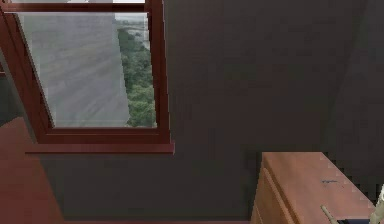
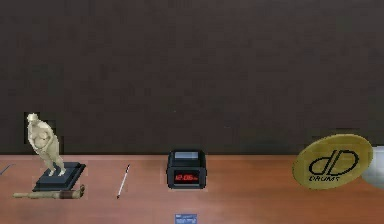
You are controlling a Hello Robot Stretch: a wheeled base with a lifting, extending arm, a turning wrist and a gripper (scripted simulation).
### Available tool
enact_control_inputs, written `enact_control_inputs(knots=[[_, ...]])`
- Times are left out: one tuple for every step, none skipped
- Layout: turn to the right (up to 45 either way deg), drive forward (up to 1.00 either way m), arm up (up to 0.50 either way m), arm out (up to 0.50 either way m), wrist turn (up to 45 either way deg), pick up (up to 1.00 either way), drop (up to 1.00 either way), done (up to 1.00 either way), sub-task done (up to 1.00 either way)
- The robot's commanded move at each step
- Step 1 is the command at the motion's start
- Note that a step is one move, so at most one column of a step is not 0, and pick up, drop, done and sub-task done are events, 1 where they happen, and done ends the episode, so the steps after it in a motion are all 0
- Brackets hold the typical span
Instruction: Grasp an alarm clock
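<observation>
Nearest to you in the arm side view, a small blue-grey object (image 2: pixel 185 217) lies at the near edge of a reddish wooden tabletop (image 2: pixel 260 195). Just beyond it, near the middle, stands the alarm clock (image 2: pixel 186 168): a black box with red digits, upright and facing you. To its left lies a thin pale stick (image 2: pixel 124 181); farther left stands a pale statue (image 2: pixel 44 145) on a dark base. At the right, well apart from the clock, a gold disc (image 2: pixel 333 160) stands on edge. In the forward view, note a red-framed window (image 1: pixel 90 70) at the left and a wooden dresser (image 1: pixel 300 185) at the lower right. You cannot tell the gripper's state.
</observation>
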Motion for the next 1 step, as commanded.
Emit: enact_control_inputs(knots=[[0.0, 0.00, 0.00, 0.28, 0.0, 0.00, 0.00, 0.00, 0.00]])
